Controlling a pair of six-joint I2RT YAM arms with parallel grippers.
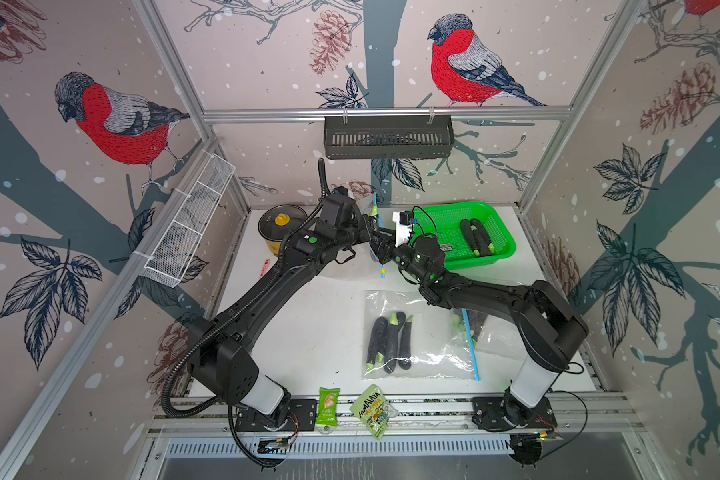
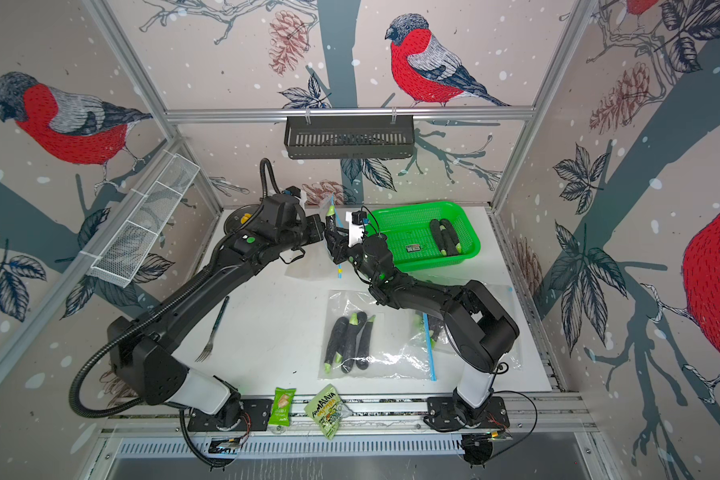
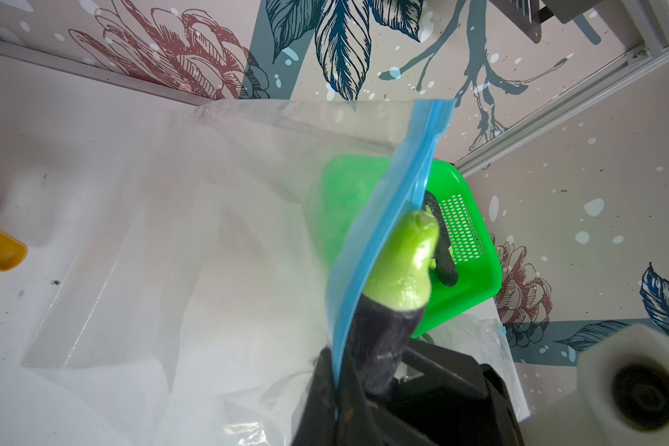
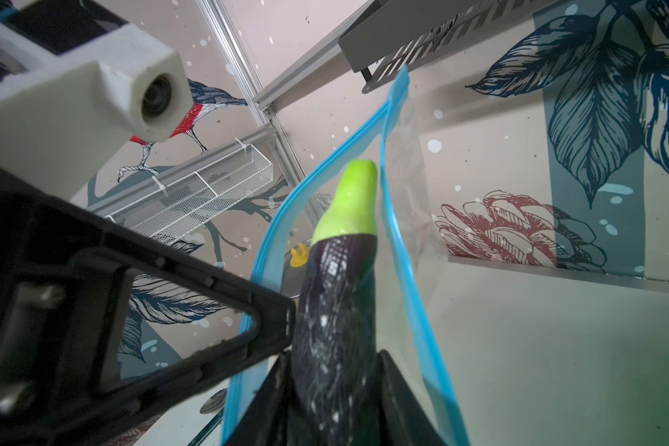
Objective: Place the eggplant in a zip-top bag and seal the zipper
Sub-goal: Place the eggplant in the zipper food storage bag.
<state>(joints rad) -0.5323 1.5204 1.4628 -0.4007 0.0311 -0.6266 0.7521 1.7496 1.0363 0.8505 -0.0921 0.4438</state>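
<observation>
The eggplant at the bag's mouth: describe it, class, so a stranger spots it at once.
Find the green basket at the table's back. Beside it the right gripper holds one eggplant, green tip between a lifted clear bag's blue zipper strips. Other eggplants lie flat in the basket or in bags.

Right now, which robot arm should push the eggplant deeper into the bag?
The right, probably. The right jaws hold the eggplant, whose green tip is already between the blue zipper strips of the bag. The left jaws are busy pinching one strip, holding the bag up.
</observation>
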